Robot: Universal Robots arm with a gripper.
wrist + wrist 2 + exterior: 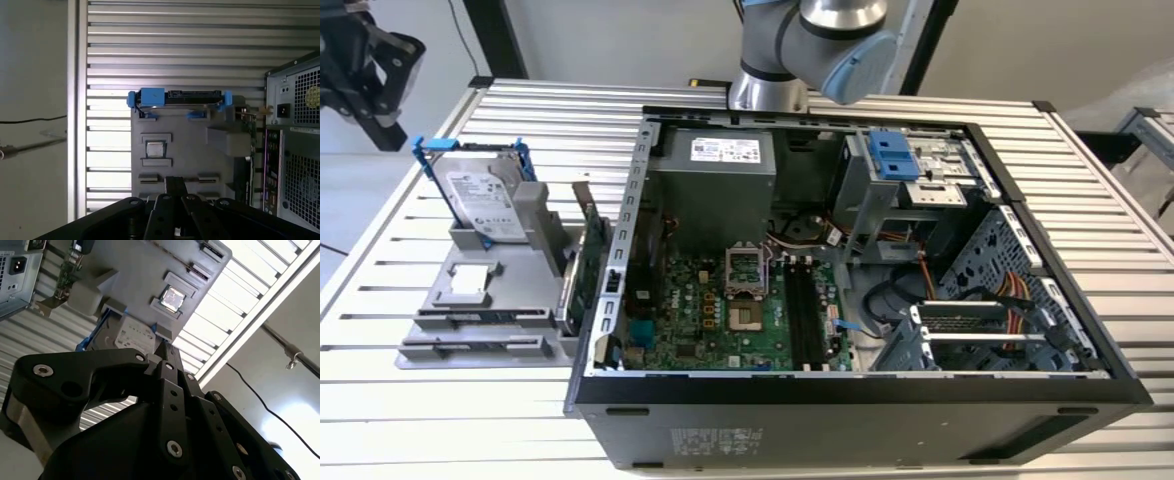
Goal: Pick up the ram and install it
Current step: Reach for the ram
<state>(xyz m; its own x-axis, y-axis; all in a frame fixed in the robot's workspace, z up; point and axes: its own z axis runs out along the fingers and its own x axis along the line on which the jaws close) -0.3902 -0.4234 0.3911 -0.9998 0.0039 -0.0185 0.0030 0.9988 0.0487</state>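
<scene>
The ram (478, 318) looks like a thin green-blue strip standing on edge in a front groove of the grey parts holder (480, 285), at the exterior view's left. In the first wrist view the same grooves (148, 177) lie just past my fingertips. My gripper (380, 120) hangs high over the table's left side, well above the holder. In both wrist views its black fingers (175, 186) (166, 354) sit pressed together with nothing between them. The motherboard's black memory slots (807, 315) lie bare inside the open computer case (854, 385).
A hard drive in a blue bracket (487, 195) leans at the holder's back, and a processor chip (474, 280) lies at its middle. A green expansion card (594, 250) stands between holder and case. The arm's base (781, 60) rises behind the case.
</scene>
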